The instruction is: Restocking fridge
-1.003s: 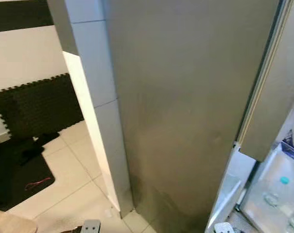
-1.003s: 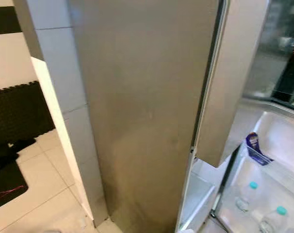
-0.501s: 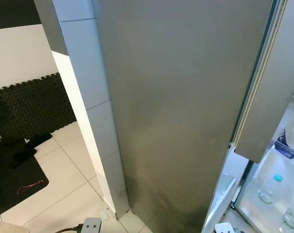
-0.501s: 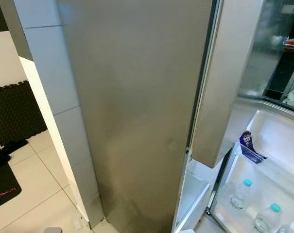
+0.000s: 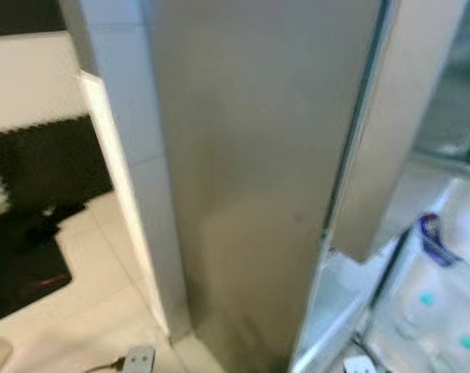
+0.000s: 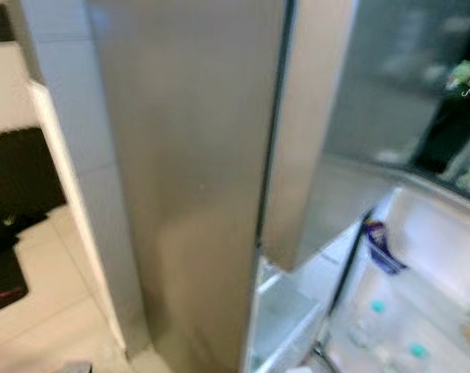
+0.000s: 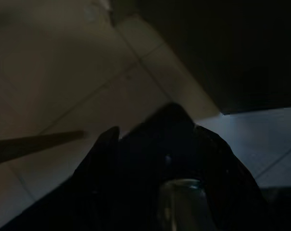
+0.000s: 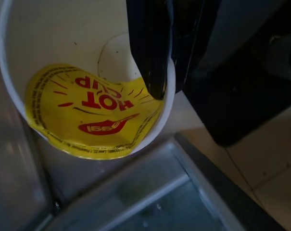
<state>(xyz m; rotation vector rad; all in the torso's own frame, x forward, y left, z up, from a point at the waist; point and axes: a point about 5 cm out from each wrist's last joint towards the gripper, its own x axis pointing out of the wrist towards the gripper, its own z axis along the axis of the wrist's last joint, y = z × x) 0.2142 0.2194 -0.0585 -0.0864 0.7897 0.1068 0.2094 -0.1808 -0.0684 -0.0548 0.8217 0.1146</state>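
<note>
Holding a Hot Cup noodle cup [image 8: 87, 96] by its rim in the right gripper [image 8: 157, 72], the robot stands beside the open fridge [image 6: 196, 155], so stocking is under way but this cup is not yet shelved. Inside the fridge door bins sit two capped water bottles [image 6: 367, 322] and one blue packet [image 6: 378, 245]. Whether the left gripper [image 7: 169, 159] is open I cannot tell; a clear bottle-like shape shows at it.

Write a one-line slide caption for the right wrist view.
Right gripper clamps the rim of a white cup with a yellow "HOT CUP" label, in front of the fridge's inner glass shelves.
</note>
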